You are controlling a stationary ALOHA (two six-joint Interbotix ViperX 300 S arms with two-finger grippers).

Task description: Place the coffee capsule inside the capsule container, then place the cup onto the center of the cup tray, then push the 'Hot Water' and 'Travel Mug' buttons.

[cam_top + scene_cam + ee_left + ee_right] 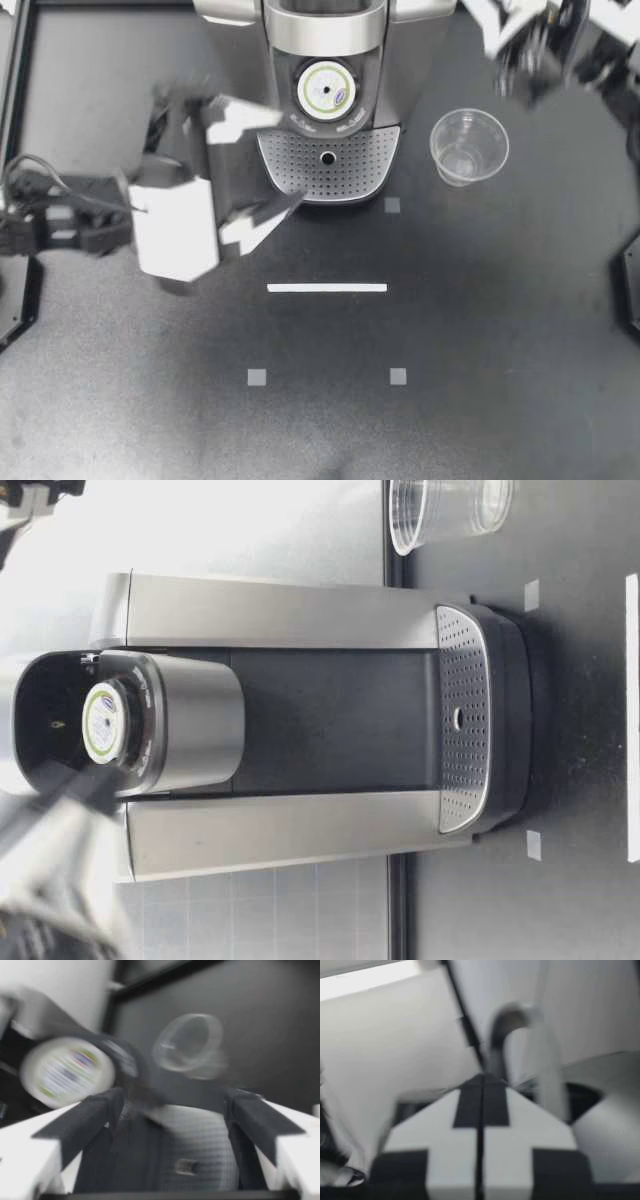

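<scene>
The coffee capsule (326, 90), white with a green ring, sits in the open capsule container of the coffee machine (325, 30). My left gripper (290, 158) is open beside the machine, its fingers spanning the near-left edge of the perforated cup tray (345, 160). In the left wrist view the open gripper (172, 1100) has the tray (195, 1145) under it, the capsule (67, 1077) ahead and to one side, and the cup (192, 1045) farther off. The clear cup (468, 147) stands upright on the table right of the machine. My right gripper (520, 45) is shut and empty, raised behind the cup.
A white tape strip (327, 288) and small grey square markers (392, 205) lie on the dark table in front of the machine. In the low view the capsule (103, 723) faces the camera above the tray (462, 720), and the cup (450, 510) stands beside the machine.
</scene>
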